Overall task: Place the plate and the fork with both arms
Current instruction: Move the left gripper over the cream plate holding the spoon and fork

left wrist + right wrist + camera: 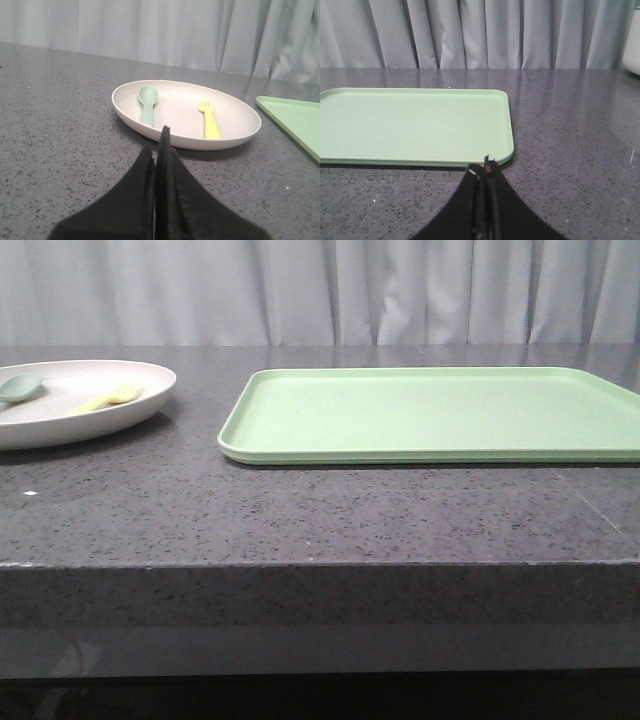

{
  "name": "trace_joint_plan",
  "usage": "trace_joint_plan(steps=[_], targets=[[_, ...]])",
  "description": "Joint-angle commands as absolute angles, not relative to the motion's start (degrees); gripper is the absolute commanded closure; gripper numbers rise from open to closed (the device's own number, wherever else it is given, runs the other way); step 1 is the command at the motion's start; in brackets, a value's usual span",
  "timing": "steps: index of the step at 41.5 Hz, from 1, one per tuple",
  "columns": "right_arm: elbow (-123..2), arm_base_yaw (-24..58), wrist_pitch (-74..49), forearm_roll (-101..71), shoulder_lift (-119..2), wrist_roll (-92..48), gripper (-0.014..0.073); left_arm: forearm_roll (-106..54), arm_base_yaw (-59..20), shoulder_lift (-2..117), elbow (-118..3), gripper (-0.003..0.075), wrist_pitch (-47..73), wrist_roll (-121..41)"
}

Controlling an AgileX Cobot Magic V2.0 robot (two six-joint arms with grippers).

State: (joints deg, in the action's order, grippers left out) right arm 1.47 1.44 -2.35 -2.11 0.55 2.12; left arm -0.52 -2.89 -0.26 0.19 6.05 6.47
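The off-white plate (100, 412) (235, 130) rests on the grey counter at the far left of the front view. On it lie the pale yellow fork (110, 397) (210, 120) and a pale green spoon (20, 388) (148, 102). My left gripper (156, 145) is shut and empty, just short of the plate's near rim, between spoon and fork. Over the counter, my right gripper (484, 169) is shut and empty, at the near right corner of the green tray (415, 125). Neither gripper shows in the front view.
The rectangular light green tray (440, 415) lies to the right of the plate, a strip of bare counter between them. The counter's front edge (320, 565) runs across the front view. Grey curtains hang behind. A white object (632, 45) stands at the far right.
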Motion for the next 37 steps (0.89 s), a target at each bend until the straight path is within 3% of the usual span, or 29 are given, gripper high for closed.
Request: trace_joint_plan(steps=[1, 28, 37], targets=[[1.3, 1.6, 2.7, -1.5, 1.6, 1.7, 0.0662, -1.0, -2.8, -1.6, 0.6, 0.0741, 1.6, 6.8], [1.1, 1.6, 3.3, -1.5, 1.6, 1.7, 0.0662, -0.6, -2.8, -1.6, 0.6, 0.0740, -2.2, 6.8], [-8.0, 1.6, -1.6, -1.5, 1.6, 1.7, 0.0662, -0.9, -2.9, -1.2, -7.7, 0.0740, -6.6, 7.0]])
